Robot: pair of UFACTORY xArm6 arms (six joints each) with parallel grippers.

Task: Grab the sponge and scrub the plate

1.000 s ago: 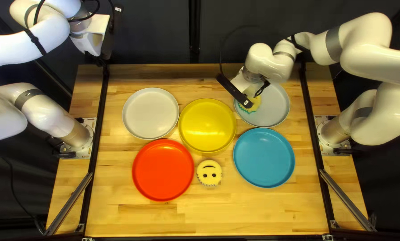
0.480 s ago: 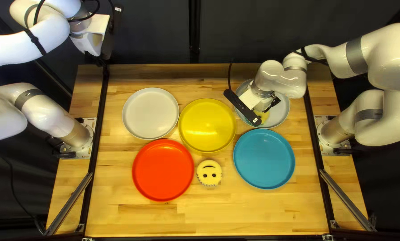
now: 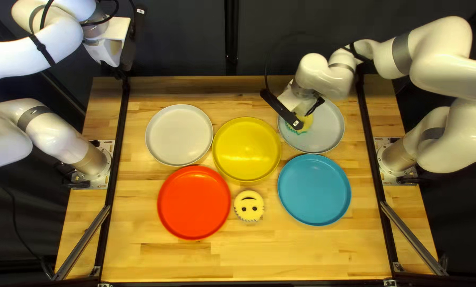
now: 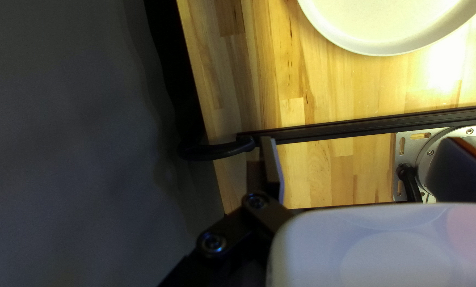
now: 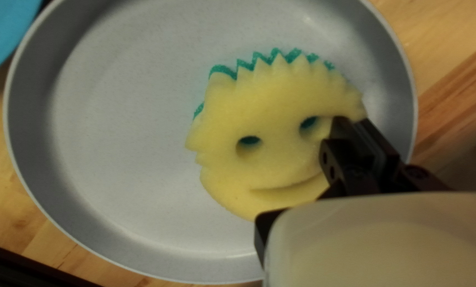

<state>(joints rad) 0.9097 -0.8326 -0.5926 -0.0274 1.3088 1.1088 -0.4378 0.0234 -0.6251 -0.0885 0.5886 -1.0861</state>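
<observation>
Out at the left, nothing doing: my left gripper [image 4: 361, 139] waits idle past the table's far corner, fingers wide apart with nothing between them. Next along, the off-white plate [image 3: 179, 135], red plate [image 3: 194, 202] and yellow plate [image 3: 247, 149] sit tight, and so does the spare smiley sponge [image 3: 249, 206]. Now the action! The yellow smiley scrub sponge [image 5: 270, 106] has swung back from the blue plate [image 3: 314, 189] side of the grey plate [image 3: 328, 133], away towards the far left. It's inside the rim, face up, under my right gripper [image 5: 353, 121], whose fingers are drawn together and look pressed on its face, not pinching it. That reads as a return scrubbing stroke, so the wash is under way; too much sideways push could slide the plate.
</observation>
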